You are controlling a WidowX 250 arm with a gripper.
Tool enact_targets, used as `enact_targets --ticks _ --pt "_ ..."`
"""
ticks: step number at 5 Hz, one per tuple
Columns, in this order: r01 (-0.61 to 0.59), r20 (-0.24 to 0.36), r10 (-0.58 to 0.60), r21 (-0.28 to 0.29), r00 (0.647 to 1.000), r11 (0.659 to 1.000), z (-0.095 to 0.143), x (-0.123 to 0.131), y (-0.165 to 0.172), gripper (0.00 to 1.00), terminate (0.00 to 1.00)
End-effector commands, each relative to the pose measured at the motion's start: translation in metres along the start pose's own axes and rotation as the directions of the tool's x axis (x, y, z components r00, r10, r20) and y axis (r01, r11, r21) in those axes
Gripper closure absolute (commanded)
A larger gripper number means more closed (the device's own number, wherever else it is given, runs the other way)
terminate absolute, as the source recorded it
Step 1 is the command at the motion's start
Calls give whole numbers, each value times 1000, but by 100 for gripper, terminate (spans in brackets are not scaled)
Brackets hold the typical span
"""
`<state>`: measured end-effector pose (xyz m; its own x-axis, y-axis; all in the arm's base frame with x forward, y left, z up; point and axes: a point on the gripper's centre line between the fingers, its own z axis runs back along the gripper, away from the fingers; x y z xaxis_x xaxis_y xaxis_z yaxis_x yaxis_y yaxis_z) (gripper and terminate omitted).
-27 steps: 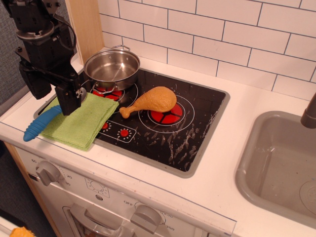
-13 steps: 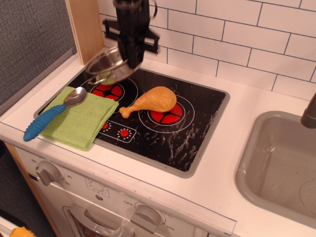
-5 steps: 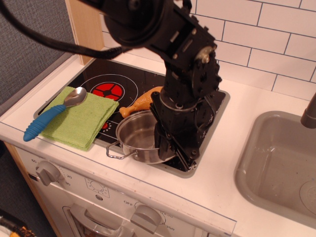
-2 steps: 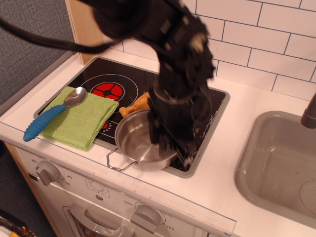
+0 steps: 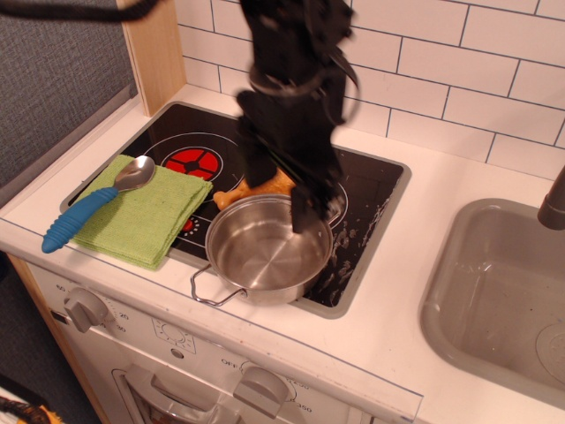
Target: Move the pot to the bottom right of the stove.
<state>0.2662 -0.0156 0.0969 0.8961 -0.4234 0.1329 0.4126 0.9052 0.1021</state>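
The shiny steel pot [image 5: 265,254] stands upright on the front right part of the black stove [image 5: 375,190], with one wire handle [image 5: 207,290] sticking out over the stove's front rim. My gripper [image 5: 316,212] hangs just above the pot's far rim. It is blurred, its fingers look parted and hold nothing. The arm covers the right burner.
An orange toy drumstick [image 5: 231,196] lies behind the pot, mostly hidden by the arm. A green cloth [image 5: 146,216] with a blue-handled spoon [image 5: 84,215] lies on the stove's left. A grey sink [image 5: 494,291] is at the right. A tiled wall is behind.
The pot was carried from the back left burner to the front right of the stove and set down. My gripper has let go of its rim and risen toward the back.
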Motion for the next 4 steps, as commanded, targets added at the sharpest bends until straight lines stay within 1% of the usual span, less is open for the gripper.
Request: enact_targets --ticks 1,3,4 --pt "-182 -66 181 0 981 983 -6 -9 22 0 0" --pt "-182 -66 181 0 981 983 -6 -9 22 0 0" --pt "-182 -66 181 0 981 983 -6 -9 22 0 100"
